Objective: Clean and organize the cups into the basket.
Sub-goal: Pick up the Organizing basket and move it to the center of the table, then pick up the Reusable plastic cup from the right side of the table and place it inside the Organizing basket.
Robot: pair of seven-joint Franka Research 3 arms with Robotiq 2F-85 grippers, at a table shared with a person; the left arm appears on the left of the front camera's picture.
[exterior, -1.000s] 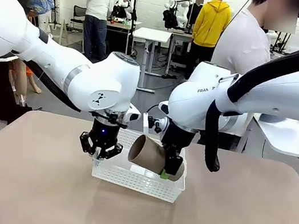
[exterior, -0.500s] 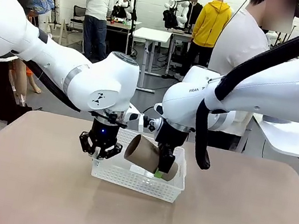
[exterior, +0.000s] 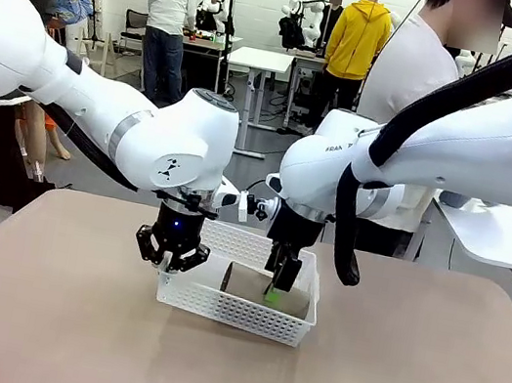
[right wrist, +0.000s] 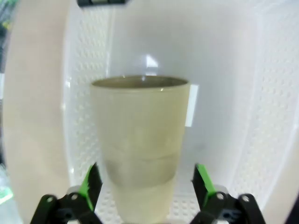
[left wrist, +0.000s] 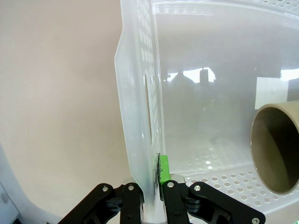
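With the tan-brown tapered matte cup [exterior: 254, 287] lying in the white perforated plastic basket [exterior: 226, 307], left claw [exterior: 170, 261] clamped on the basket's wall and right claw [right wrist: 147, 179] spread astride the cup, a skewed retreat could drag the cup out.

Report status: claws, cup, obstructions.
Left claw shut on basket wall. Right claw open, straddling tan cup. Cup lying on its side inside basket. No obstruction seen.

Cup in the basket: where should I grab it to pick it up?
Grab the cup across its round body, near the middle, coming straight down from above. It lies on its side in the basket, whose walls block a sideways reach, and its curved sides fit between two fingers.
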